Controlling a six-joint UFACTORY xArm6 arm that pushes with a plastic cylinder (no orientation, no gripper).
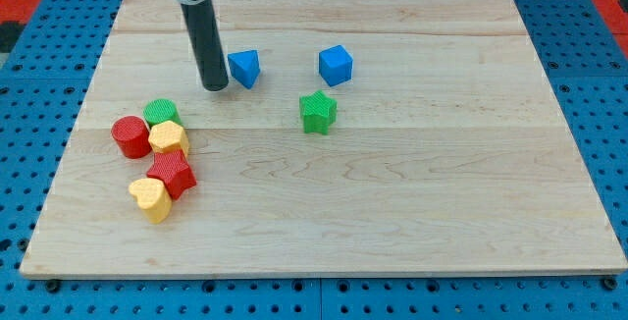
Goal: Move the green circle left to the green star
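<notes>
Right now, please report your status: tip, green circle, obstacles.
My tip beside blue triangle, to the upper right of green circle in view. Circle clustered with red cylinder, yellow block. Green star stands apart, rightward.

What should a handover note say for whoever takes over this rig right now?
My tip: on the board near the view's top, just left of the blue triangle block, touching no block that I can tell.
Green circle: in the cluster at the view's left, against the red circle and a yellow block.
Green star: mid-board, alone.
Done: nothing visible.
Left: get the tip to the circle and push it rightward to the star's left side.
</notes>
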